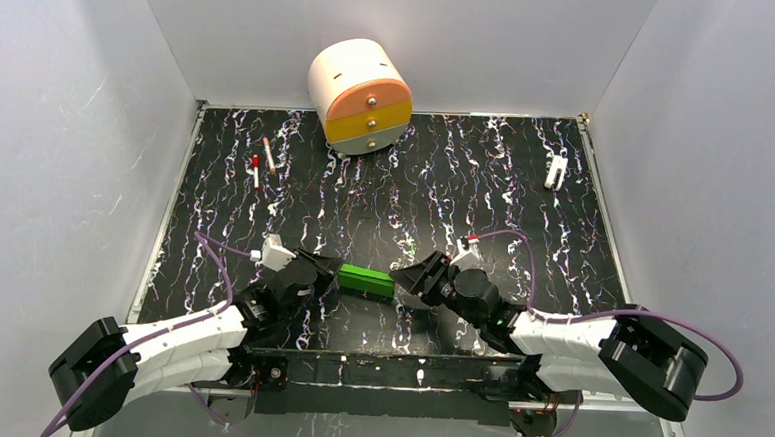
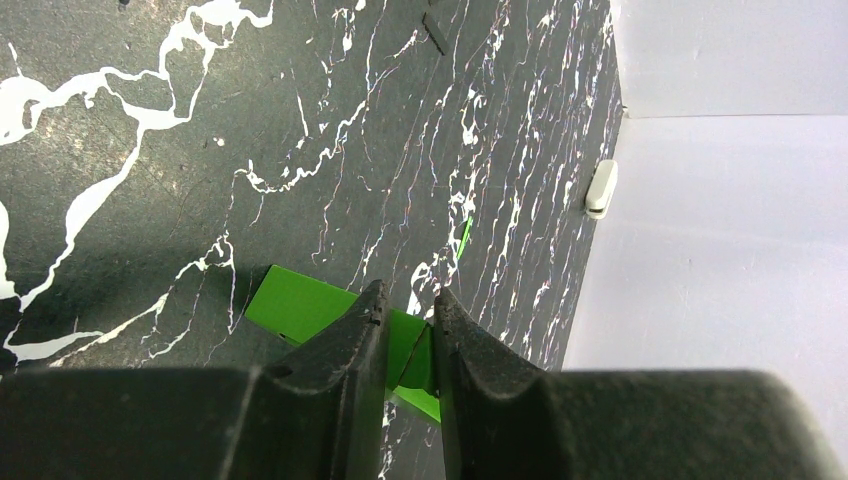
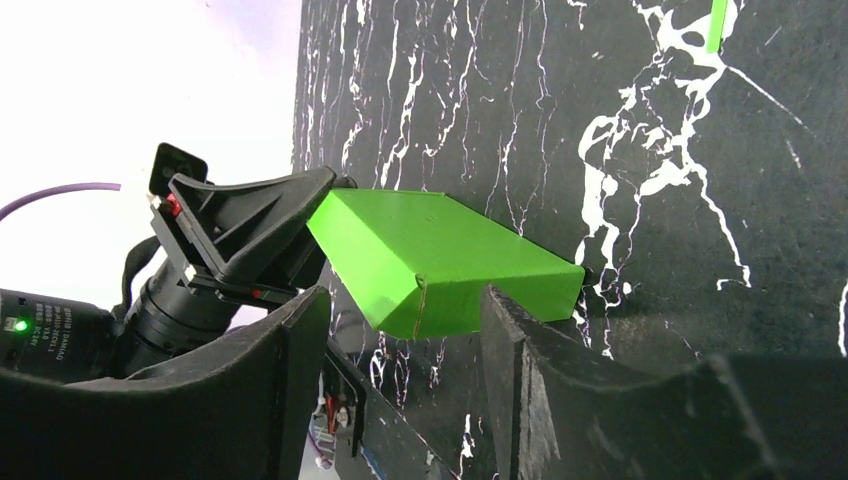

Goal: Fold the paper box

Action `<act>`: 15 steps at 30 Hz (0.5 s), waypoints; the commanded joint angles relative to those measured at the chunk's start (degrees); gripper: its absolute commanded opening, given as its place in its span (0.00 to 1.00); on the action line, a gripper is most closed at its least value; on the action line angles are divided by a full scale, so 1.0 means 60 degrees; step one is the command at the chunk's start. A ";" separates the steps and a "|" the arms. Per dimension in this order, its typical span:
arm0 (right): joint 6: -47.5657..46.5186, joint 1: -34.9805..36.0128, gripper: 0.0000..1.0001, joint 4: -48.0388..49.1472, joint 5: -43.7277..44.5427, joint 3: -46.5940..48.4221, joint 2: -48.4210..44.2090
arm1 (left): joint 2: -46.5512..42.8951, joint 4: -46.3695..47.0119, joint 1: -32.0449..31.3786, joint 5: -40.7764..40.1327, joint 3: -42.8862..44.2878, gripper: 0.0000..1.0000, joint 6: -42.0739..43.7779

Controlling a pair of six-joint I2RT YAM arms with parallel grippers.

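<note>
Top external view: the paper box lies across the near middle of the black marbled worktop, a closed, slim green box between my two arms. My left gripper is at its left end and my right gripper at its right end.

In the left wrist view, my left gripper is narrow, its jaws pinching a green edge of the paper box.

In the right wrist view, my right gripper stands wide and straddles the near end of the paper box. One finger is right against the box's side; a gap shows between the box and the other finger, so I hold nothing on this side.

A thin green scrap lies apart on the worktop. At the far edge stands a cream drawer unit, with two pens to its left.
</note>
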 commanded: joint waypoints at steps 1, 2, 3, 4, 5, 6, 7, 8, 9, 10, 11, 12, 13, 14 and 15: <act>0.0157 -0.0035 0.62 0.0985 -0.0509 -0.0050 0.0375 | 0.0265 -0.1719 -0.0079 0.0082 -0.0258 0.00 0.0496; 0.0160 -0.0039 0.60 0.1100 -0.0646 -0.0098 0.0508 | 0.0265 -0.1704 -0.0078 0.0082 -0.0258 0.00 0.0497; 0.0172 -0.0041 0.58 0.1239 -0.0706 -0.0169 0.0621 | 0.0275 -0.1700 -0.0079 0.0093 -0.0258 0.00 0.0490; 0.0188 -0.0036 0.55 0.1434 -0.0728 -0.0270 0.0740 | 0.0279 -0.1677 -0.0080 0.0096 -0.0250 0.00 0.0496; 0.0203 -0.0032 0.54 0.1601 -0.0743 -0.0372 0.0842 | 0.0279 -0.1684 -0.0070 0.0120 -0.0244 0.00 0.0493; 0.0177 -0.0044 0.52 0.1674 -0.0766 -0.0440 0.0934 | 0.0279 -0.1705 -0.0078 0.0138 -0.0232 0.00 0.0509; 0.0137 -0.0053 0.48 0.1678 -0.0776 -0.0492 0.1021 | 0.0279 -0.1724 -0.0076 0.0147 -0.0216 0.00 0.0524; 0.0068 -0.0045 0.46 0.1672 -0.0801 -0.0524 0.1101 | 0.0266 -0.1752 -0.0077 0.0154 -0.0214 0.00 0.0533; 0.0028 -0.0049 0.43 0.1690 -0.0806 -0.0567 0.1190 | 0.0265 -0.1737 -0.0070 0.0155 -0.0221 0.00 0.0540; -0.0035 -0.0050 0.41 0.1763 -0.0773 -0.0634 0.1274 | 0.0265 -0.1701 -0.0077 0.0176 -0.0227 0.00 0.0550; -0.0063 -0.0050 0.40 0.1860 -0.0733 -0.0714 0.1385 | 0.0265 -0.1676 -0.0079 0.0201 -0.0248 0.00 0.0544; -0.0085 -0.0050 0.38 0.1988 -0.0720 -0.0794 0.1498 | 0.0265 -0.1640 -0.0074 0.0243 -0.0256 0.00 0.0543; -0.0119 -0.0050 0.37 0.2202 -0.0737 -0.0899 0.1615 | 0.0265 -0.1617 -0.0072 0.0287 -0.0270 0.00 0.0541; -0.0162 -0.0063 0.35 0.2375 -0.0783 -0.0991 0.1763 | 0.0265 -0.1619 -0.0071 0.0320 -0.0265 0.00 0.0546; -0.0213 -0.0064 0.33 0.2497 -0.0803 -0.1072 0.1902 | 0.0254 -0.1638 -0.0066 0.0362 -0.0258 0.00 0.0554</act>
